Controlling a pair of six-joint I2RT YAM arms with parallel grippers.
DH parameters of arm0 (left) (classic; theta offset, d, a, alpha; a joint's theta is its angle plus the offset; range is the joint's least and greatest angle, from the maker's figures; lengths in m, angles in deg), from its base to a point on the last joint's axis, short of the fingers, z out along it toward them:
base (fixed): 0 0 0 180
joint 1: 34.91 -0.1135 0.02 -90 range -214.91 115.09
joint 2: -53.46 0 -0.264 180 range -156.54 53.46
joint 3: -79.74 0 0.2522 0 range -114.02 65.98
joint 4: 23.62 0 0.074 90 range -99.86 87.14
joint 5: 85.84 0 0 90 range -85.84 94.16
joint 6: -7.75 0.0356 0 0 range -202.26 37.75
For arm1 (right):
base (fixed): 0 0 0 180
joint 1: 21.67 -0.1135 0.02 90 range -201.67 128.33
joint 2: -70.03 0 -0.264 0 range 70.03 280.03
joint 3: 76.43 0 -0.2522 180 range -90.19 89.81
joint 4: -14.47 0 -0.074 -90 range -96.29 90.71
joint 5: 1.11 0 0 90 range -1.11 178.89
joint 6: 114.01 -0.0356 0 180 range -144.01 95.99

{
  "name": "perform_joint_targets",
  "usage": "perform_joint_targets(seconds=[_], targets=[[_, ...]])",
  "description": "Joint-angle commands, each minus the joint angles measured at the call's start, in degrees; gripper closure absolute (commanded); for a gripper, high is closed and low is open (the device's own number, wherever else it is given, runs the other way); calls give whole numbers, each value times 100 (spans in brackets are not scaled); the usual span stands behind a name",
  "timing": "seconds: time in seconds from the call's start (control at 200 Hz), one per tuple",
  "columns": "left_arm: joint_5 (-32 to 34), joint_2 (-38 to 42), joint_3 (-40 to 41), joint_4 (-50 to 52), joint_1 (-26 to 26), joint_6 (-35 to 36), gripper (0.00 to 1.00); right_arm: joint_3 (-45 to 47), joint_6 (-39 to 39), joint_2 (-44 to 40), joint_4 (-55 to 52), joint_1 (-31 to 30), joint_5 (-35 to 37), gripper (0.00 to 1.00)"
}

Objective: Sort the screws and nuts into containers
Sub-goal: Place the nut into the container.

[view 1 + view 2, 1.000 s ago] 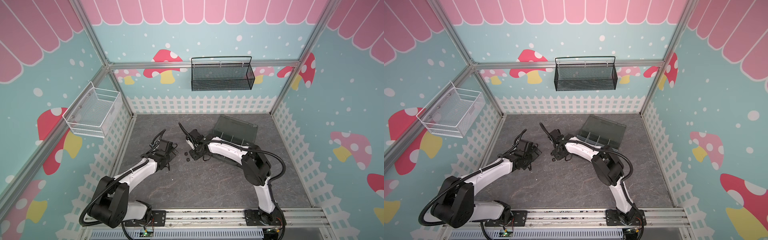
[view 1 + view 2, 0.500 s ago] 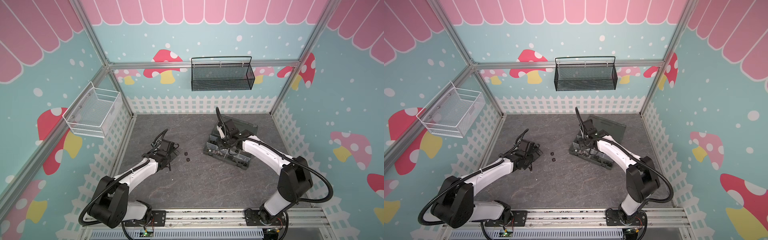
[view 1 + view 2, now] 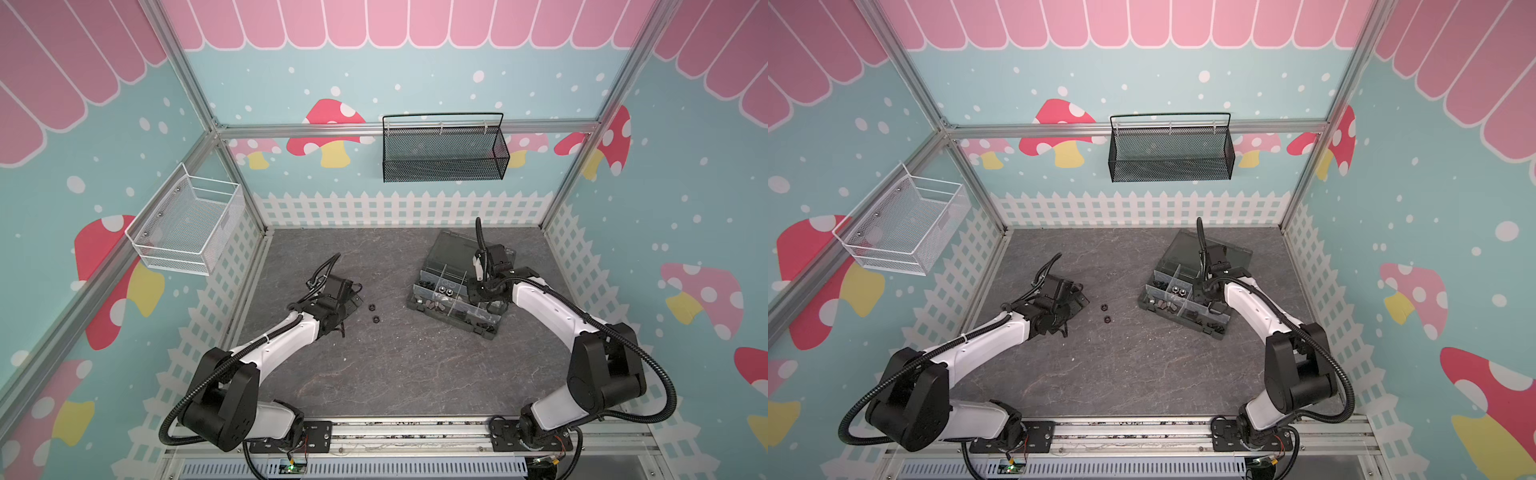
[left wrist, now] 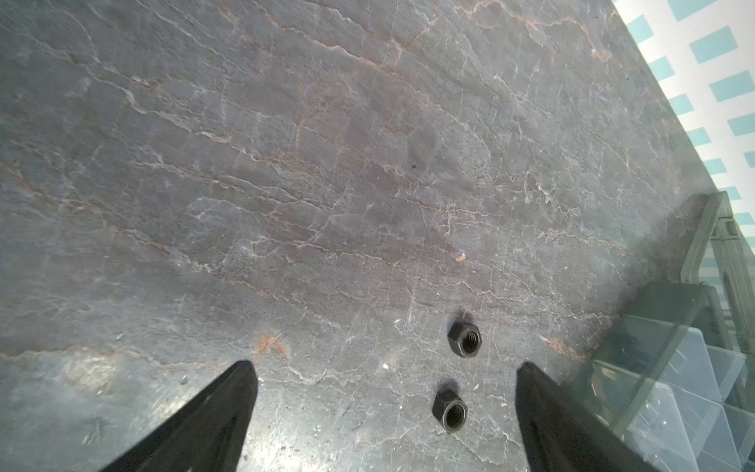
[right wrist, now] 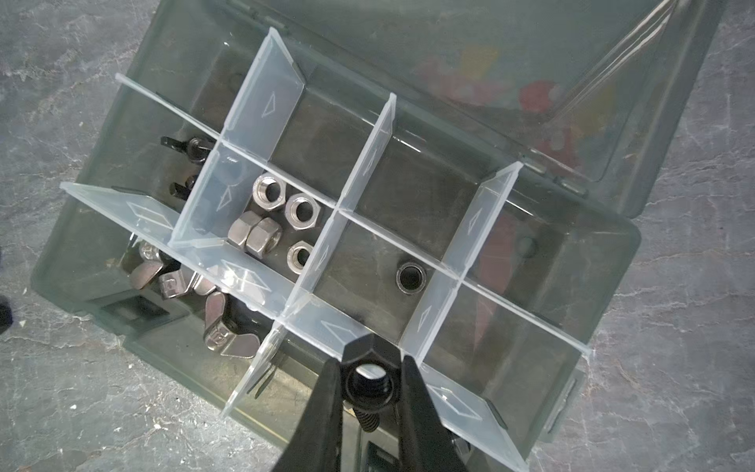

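Black hex nut [image 5: 367, 352], clamped in the narrow jaws of the right gripper [image 5: 369, 367] at the frame's lower centre, should drop only once over the organizer box [image 5: 592, 253] cell holding the lone black nut [image 5: 410, 278]; left gripper [image 4: 385, 364] gapes wide.

Slate tabletop [image 3: 395, 365]: two black nuts [image 3: 372, 308], open organizer box [image 3: 451, 253].

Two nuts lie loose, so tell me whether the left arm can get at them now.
Probably yes: the left gripper hangs open close by the nuts, which lie on bare table with nothing between.
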Motion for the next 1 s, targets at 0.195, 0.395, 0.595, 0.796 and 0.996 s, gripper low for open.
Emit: perform_joint_targets(seconds=[0.195, 0.395, 0.595, 0.796, 0.996], targets=[[118, -99, -136, 99, 17, 36, 0, -40, 125, 464, 213, 47, -252, 97], [141, -85, -131, 114, 18, 36, 0, 39, 109, 619, 252, 43, -254, 79], [169, -65, -118, 158, 18, 46, 0, 57, 100, 646, 240, 46, -175, 68], [193, -78, -127, 174, 16, 36, 0, 5, 117, 515, 162, 46, -172, 64], [187, -83, -135, 171, 17, 22, 0, -129, 117, 254, 47, 15, -329, 63]])
